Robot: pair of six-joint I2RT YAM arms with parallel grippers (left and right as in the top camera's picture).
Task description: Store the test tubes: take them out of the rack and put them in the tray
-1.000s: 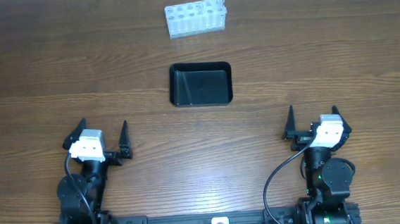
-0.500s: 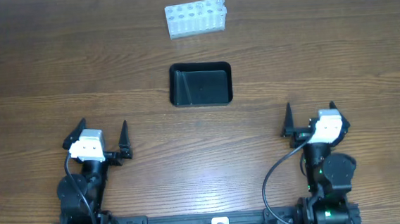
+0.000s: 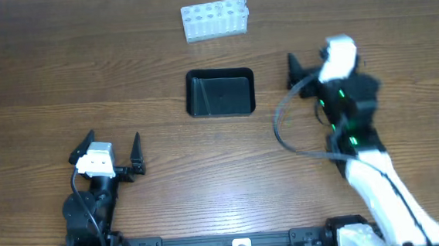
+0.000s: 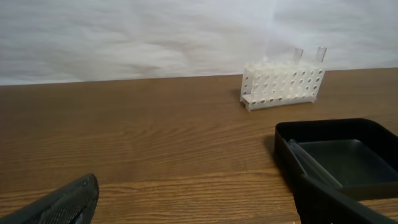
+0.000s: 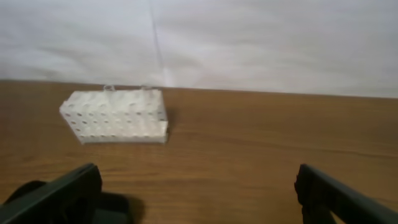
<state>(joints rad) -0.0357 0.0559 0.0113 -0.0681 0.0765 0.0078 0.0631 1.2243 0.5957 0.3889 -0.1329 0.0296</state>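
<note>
Rack: I see the white test tube rack (image 3: 215, 21) at the far side of the wooden table (image 3: 37, 66), with two test tubes (image 4: 321, 54) standing upright at one end.
Tray: the black tray (image 3: 220, 93) sits nearer the arms, well apart from the rack. One clear tube (image 4: 313, 164) lies inside it.
Left gripper (image 3: 113, 138): near its base, fingers spread, holding nothing.
Right gripper (image 5: 198, 177): my wrist view faces the rack, fingers wide apart and empty. From above it is right of the tray.

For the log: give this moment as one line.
left gripper open | right gripper open, facing rack | tubes in rack
</note>
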